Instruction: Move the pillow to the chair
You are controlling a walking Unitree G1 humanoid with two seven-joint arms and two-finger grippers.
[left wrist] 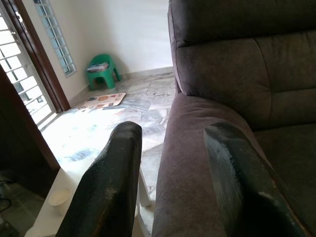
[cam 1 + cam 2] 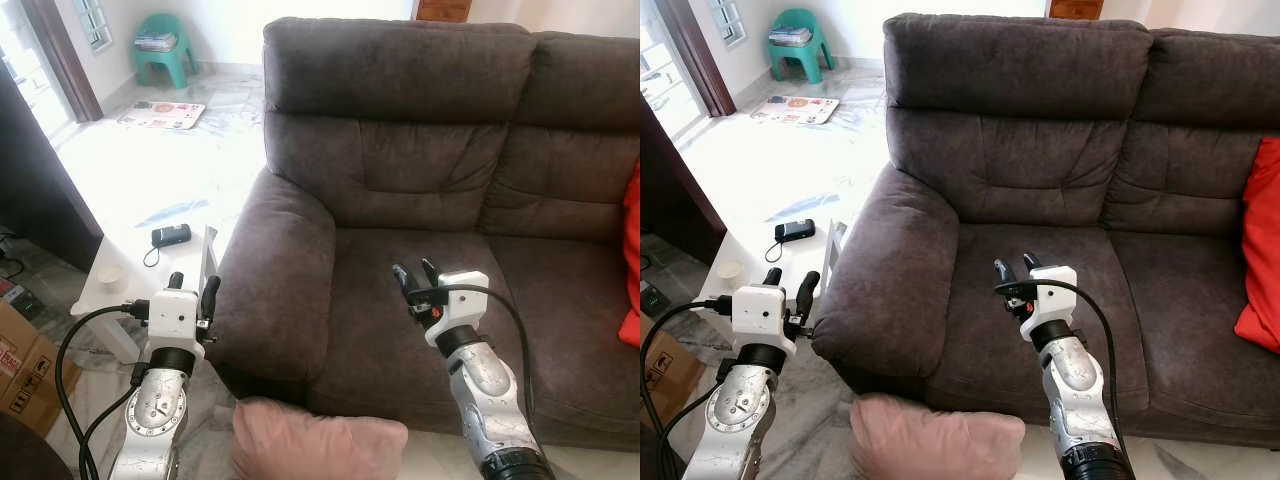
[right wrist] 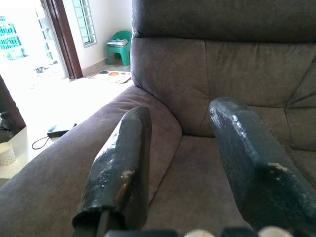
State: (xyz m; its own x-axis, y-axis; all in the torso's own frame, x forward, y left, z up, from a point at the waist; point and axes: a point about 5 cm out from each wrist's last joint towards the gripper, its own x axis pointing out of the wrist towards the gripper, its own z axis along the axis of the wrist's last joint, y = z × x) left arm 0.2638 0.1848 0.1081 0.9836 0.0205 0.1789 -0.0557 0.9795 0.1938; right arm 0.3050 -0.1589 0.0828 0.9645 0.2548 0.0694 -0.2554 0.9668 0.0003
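On the floor against the sofa's front, between the two raised arms, lies the soft, rounded pink fabric pillow [image 2: 318, 440], unheld.

Left gripper [image 2: 192, 290] and right gripper [image 2: 414, 274] both stand open and empty; the plump pillow may sag or slip from narrow, hard black fingers [image 3: 123, 163]; the brown suede-like sofa [image 2: 420, 170] looks napped and deeply padded; the red cushion [image 2: 1262, 250] could be mistaken for the target.
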